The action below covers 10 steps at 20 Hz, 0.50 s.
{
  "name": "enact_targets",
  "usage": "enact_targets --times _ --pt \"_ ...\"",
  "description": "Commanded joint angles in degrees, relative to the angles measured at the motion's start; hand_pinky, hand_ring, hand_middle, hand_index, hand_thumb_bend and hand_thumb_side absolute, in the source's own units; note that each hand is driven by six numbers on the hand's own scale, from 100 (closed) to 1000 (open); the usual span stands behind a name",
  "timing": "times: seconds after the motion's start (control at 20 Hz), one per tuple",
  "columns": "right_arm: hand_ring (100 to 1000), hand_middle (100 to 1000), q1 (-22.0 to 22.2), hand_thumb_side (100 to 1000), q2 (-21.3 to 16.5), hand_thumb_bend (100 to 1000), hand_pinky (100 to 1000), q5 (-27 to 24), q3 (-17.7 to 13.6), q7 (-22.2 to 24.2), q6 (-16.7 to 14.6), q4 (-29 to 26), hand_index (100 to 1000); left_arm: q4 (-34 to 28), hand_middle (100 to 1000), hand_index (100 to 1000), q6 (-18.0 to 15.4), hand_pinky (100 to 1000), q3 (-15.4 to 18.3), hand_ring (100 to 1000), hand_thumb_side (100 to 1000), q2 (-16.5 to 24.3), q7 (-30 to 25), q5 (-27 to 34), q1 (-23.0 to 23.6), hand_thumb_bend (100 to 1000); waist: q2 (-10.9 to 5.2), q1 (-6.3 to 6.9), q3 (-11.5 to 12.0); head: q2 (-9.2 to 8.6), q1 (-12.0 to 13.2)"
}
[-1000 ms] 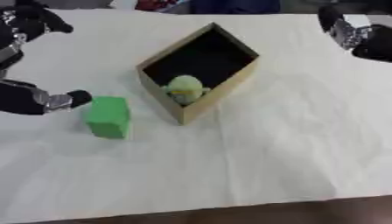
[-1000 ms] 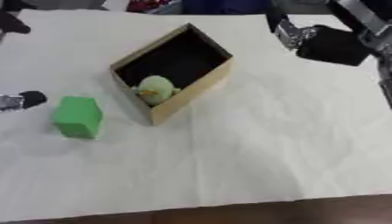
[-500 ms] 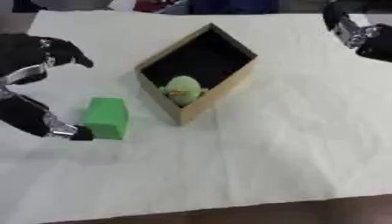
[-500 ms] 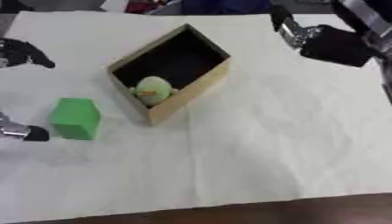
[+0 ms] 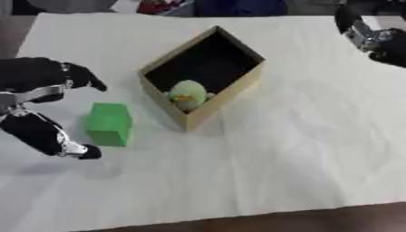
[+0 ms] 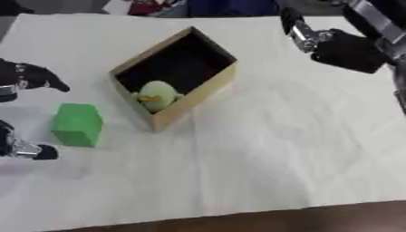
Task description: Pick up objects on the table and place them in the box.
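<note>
A green cube (image 5: pixel 109 123) lies on the white tablecloth, left of an open cardboard box (image 5: pixel 238 86). Inside the box, at its near corner, sits a pale green rounded object (image 5: pixel 189 94) with an orange mark. My left hand (image 5: pixel 36 108) is open just left of the cube, fingers spread on its far and near sides without touching it. My right hand (image 6: pixel 337 41) hovers at the upper right, away from the box; its fingers look relaxed.
The white cloth covers the table down to its front edge (image 5: pixel 238 217). Dark and coloured items (image 5: pixel 158 5) lie beyond the table's far edge.
My left hand has moved toward the green cube, its lower fingers dropping to the cube's near left side. The cube, box and right hand have stayed put.
</note>
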Motion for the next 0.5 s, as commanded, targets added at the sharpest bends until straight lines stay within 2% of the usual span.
enact_targets --times 0.05,0.25,0.5 --pt "876 808 -0.4 835 -0.7 163 876 -0.4 -0.7 0.2 0.0 -1.1 914 1.5 862 946 2.1 752 -0.2 877 587 -0.3 -0.1 -0.2 -1.5 601 -0.90 0.02 -0.1 -0.48 0.1" --pt "875 807 -0.3 846 -0.6 157 875 -0.4 -0.6 0.4 0.1 -1.1 914 3.7 860 946 3.4 738 -0.6 875 576 -1.8 1.0 -2.1 -2.6 563 -0.76 0.01 -0.3 -0.59 0.1" --pt "874 806 -0.3 858 -0.4 152 874 -0.5 -0.6 0.7 0.2 -1.1 911 6.4 873 946 3.1 748 -1.1 882 567 -3.0 1.8 -3.8 -3.7 577 -0.57 0.07 -0.5 -0.73 0.2"
